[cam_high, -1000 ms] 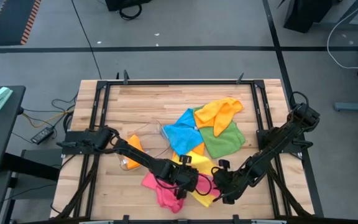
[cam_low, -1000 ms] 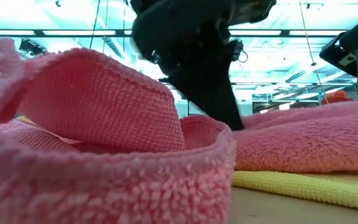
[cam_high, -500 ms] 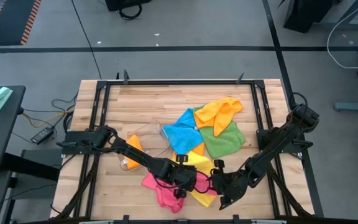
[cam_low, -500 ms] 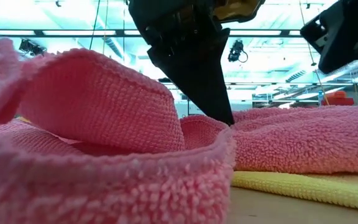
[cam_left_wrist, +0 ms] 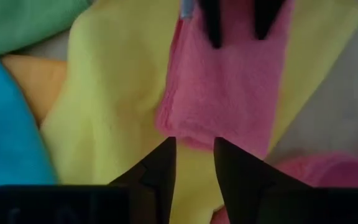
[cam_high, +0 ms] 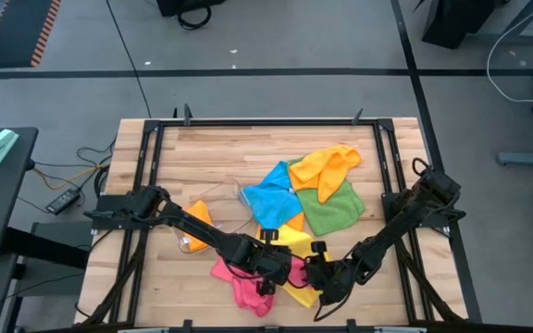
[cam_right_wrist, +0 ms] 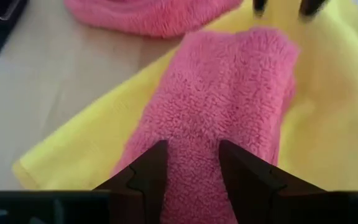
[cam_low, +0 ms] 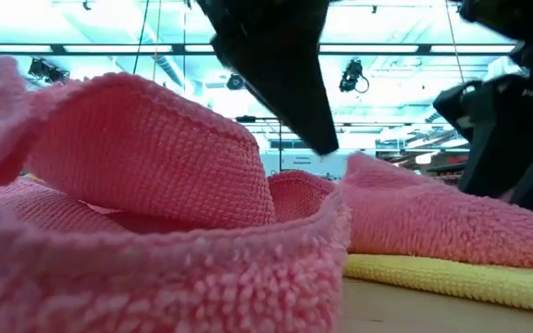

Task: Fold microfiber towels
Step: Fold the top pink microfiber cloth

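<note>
Pink towels: I see two pink towels at the near edge of the table (cam_high: 202,157), between the two grippers. One lies folded in a strip (cam_right_wrist: 216,118) across the yellow towel; the other is bunched in a raised fold (cam_low: 146,185) with a looped, nubby pile.
Yellow towel: the yellow towel (cam_high: 294,242) lies flat under the pink strip, its smooth surface showing on both sides of the strip (cam_left_wrist: 117,118).
Other towels: a blue towel (cam_high: 271,199), a green towel (cam_high: 331,211) and an orange towel (cam_high: 327,168) overlap in a loose heap toward the table's middle, touching the yellow one. A second orange cloth (cam_high: 199,215) lies apart beside the left arm.
Left gripper: the left gripper (cam_high: 280,268) sits low over the pink strip's end; I see its fingers (cam_left_wrist: 160,171) narrowly parted with the pink edge just beyond the tips. I cannot tell whether it grips.
Right gripper: the right gripper (cam_high: 320,277) faces it from the strip's other end; its fingers (cam_right_wrist: 151,165) stand apart, straddling the pink pile. Whether it has a hold I cannot tell.
Tray: a clear plastic tray (cam_high: 220,199) rests beside the blue towel.
</note>
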You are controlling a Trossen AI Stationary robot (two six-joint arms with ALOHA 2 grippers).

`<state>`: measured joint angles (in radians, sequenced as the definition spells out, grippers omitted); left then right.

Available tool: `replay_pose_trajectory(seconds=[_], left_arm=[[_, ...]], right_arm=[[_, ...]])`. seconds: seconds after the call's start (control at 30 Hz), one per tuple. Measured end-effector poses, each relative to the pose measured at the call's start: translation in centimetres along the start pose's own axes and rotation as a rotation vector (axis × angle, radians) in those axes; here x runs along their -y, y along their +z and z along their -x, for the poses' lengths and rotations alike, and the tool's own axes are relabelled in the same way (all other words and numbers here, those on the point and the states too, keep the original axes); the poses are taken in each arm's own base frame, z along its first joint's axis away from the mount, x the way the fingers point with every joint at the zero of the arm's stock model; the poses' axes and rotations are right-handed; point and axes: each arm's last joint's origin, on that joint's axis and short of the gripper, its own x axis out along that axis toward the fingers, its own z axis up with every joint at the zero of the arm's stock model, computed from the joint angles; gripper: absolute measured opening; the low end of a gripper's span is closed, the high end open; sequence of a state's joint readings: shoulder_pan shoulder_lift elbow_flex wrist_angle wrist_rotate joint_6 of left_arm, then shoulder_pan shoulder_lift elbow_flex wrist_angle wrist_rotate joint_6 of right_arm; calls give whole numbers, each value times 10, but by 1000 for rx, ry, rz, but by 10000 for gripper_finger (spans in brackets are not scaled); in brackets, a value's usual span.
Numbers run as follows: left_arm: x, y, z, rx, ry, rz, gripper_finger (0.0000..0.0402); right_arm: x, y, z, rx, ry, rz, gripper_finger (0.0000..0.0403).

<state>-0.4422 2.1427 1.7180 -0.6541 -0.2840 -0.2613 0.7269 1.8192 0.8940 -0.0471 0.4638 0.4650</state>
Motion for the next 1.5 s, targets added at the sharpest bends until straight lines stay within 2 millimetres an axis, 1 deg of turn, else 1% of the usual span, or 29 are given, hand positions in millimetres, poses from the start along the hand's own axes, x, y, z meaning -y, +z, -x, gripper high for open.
replay_pose_trajectory(seconds=[0.1,0.23,0.37,0.43,0.5,0.57,0.67,0.77,0.83,0.97,1.13,1.23,1.33,1.4,1.5], left_arm=[[9,7,4,81,-31,-32,124],[25,12,9,175,-68,-137,127],[46,18,25,304,-92,-273,117],[53,16,28,323,-93,-354,108],[57,10,23,342,-101,-380,99],[54,1,9,360,-106,-384,90],[42,-14,-10,389,-124,-360,76],[28,-21,-19,455,-150,-321,65],[19,-20,-23,498,-161,-261,60],[5,-22,-31,427,-163,-130,55],[-7,-32,-39,292,-135,-55,58],[-12,-36,-41,236,-111,4,55],[-12,-41,-42,187,-104,42,49],[-9,-44,-42,164,-104,51,46],[-3,-45,-40,167,-114,53,46]], right_arm=[[1,-2,-3,-14,4,-6,157],[0,-1,-3,-10,8,-8,157],[-1,-1,-3,-4,4,-24,157],[-2,-1,-2,10,4,-32,157],[-4,0,-1,26,2,-36,157],[-5,0,-1,40,-6,-40,157],[-6,2,0,59,0,-52,157],[-6,2,0,63,0,-55,157],[-6,2,0,66,-9,-62,157],[-6,3,1,90,-36,-60,157],[-14,13,7,142,-65,-41,157],[-18,21,10,132,-64,-19,157],[-21,28,15,91,-75,10,157],[-21,33,18,54,-91,33,157],[-24,41,22,44,-76,52,157]])
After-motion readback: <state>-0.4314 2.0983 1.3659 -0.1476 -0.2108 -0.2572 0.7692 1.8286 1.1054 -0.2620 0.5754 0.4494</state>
